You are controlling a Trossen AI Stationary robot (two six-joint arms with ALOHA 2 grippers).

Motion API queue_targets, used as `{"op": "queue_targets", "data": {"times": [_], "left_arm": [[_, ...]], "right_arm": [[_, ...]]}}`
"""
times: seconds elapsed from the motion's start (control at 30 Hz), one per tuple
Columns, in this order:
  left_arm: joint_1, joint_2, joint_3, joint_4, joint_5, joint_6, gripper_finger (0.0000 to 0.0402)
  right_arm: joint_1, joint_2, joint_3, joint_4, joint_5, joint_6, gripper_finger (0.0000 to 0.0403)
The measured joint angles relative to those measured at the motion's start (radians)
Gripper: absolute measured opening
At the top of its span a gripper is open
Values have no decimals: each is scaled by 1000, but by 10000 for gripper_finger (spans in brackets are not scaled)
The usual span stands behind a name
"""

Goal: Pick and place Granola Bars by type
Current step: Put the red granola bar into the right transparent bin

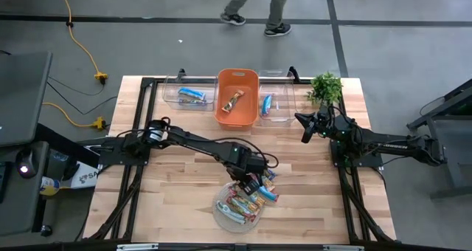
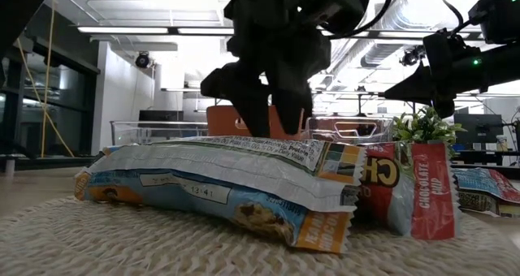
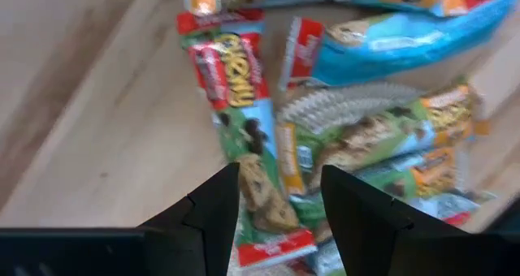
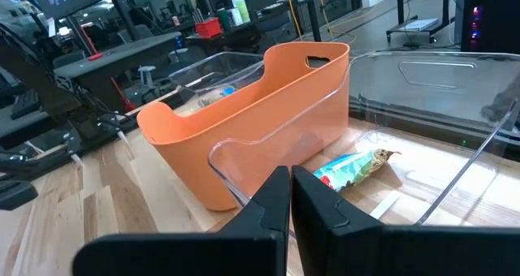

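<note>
Granola Bars (image 1: 243, 201) lie in a heap on the round coiled rope mat (image 1: 221, 210) at the near middle of the wooden table (image 1: 177, 207). The left gripper (image 1: 249, 183) hangs just above this heap, its fingers (image 3: 213, 215) apart and holding nothing. The right gripper (image 4: 290, 196) is in the air near the clear bin (image 4: 455, 105), its fingers pressed together and empty. One blue bar (image 4: 351, 169) lies inside this bin, beside the orange bin (image 4: 244, 105).
</note>
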Motion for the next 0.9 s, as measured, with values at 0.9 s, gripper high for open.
{"op": "queue_targets", "data": {"times": [0.9], "left_arm": [[10, 91, 0, 46, 31, 68, 170]], "right_arm": [[0, 0, 0, 1, 0, 0, 0]]}}
